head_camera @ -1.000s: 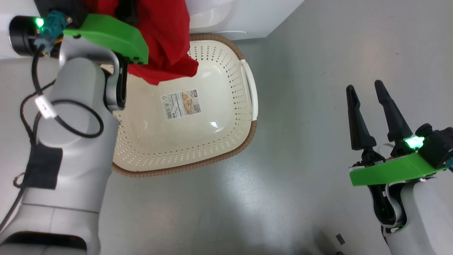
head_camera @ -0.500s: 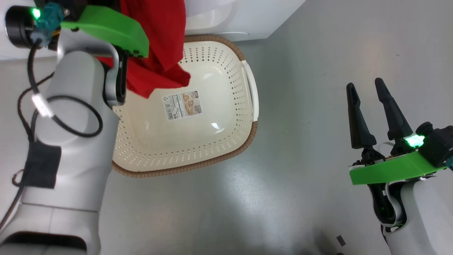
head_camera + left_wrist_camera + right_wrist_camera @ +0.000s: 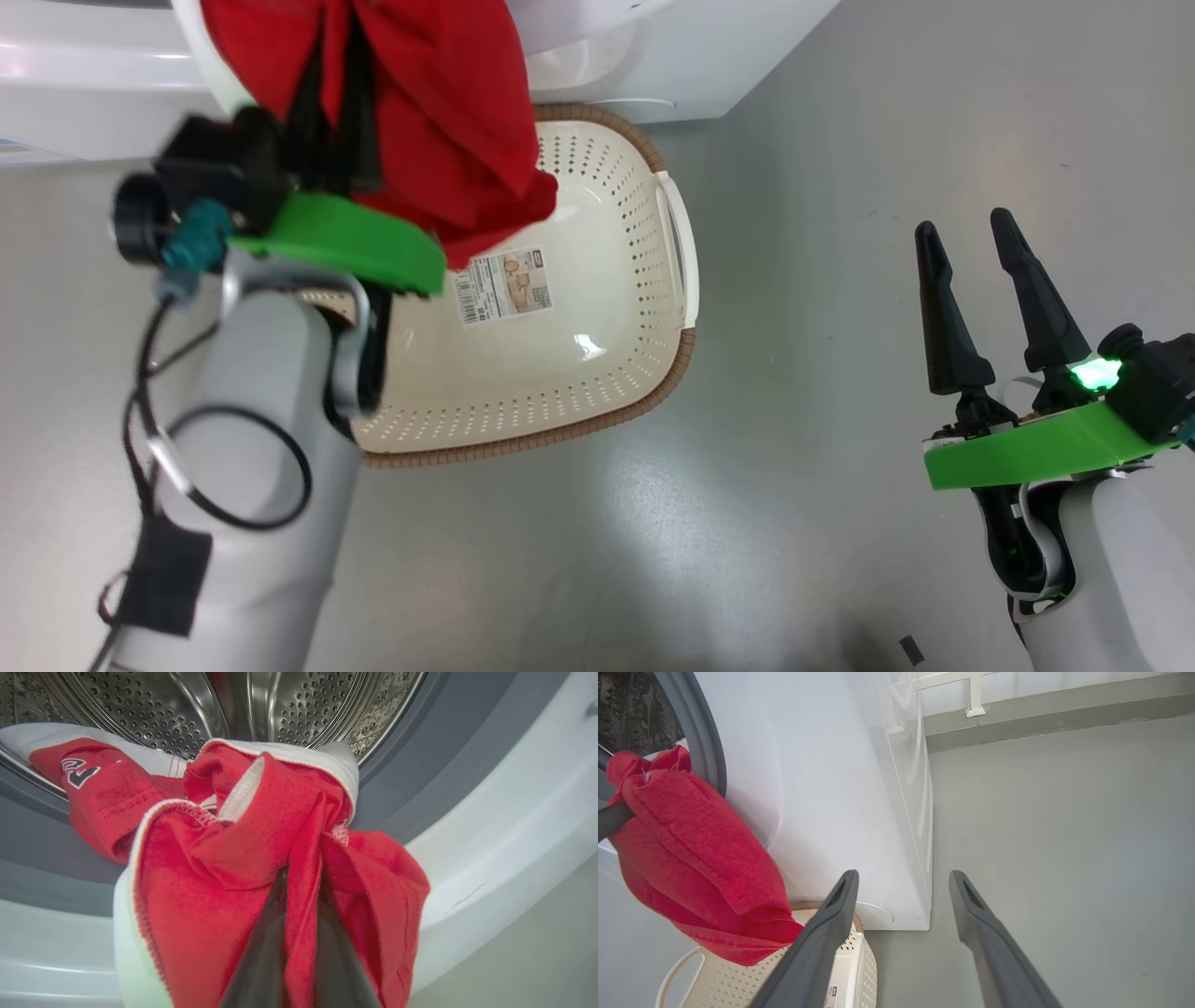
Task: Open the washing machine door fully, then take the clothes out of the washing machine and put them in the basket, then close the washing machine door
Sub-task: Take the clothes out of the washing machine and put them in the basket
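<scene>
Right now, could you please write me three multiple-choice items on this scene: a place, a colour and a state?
1. The red garment has its lower end hanging: A above the basket; B on a chair; C on a shelf.
2. The basket's rim is: A blue; B brown; C black.
3. The left claw is: A open and empty; B shut on the red garment; C holding a bottle.
Answers: 1 A, it dangles over the basket's far end; 2 B, a woven-look brown edge; 3 B, both fingers pinch red fabric.
</scene>
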Tool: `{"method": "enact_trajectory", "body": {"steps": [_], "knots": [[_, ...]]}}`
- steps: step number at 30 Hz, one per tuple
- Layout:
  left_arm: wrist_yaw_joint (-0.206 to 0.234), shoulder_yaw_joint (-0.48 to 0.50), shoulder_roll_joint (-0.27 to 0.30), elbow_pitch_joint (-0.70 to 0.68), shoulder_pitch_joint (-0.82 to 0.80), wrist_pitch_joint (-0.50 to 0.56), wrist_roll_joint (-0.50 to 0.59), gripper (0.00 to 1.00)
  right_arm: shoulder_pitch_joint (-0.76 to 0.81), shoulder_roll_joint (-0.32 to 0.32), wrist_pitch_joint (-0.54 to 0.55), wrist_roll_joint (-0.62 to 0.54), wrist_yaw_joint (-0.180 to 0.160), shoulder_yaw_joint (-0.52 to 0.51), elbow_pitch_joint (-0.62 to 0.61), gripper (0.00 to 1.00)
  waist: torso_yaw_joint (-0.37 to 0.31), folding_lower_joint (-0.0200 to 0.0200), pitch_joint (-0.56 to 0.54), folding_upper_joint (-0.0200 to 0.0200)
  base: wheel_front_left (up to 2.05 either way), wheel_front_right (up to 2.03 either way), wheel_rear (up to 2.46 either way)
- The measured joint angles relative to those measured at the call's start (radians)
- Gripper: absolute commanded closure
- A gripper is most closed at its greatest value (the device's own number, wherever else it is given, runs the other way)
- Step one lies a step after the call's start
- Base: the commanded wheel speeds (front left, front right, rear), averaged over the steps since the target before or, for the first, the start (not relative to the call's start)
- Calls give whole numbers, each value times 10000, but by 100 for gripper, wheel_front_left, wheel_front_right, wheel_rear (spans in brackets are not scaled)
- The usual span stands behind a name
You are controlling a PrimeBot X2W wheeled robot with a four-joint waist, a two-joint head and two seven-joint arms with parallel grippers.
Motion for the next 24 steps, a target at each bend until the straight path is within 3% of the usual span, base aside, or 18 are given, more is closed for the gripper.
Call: {"method": "enact_trajectory", "body": {"steps": [12, 24], "knots": [[180, -704, 21, -803, 1700, 0, -539, 100, 17, -46, 0, 0, 0, -23, -31, 0, 123, 0, 17, 0, 0, 0, 0], [207, -1237, 38, 105, 1969, 2, -972, 100, 1, -40, -2, 0, 0, -8, -31, 0, -13, 0, 220, 0, 0, 0, 0]]}}
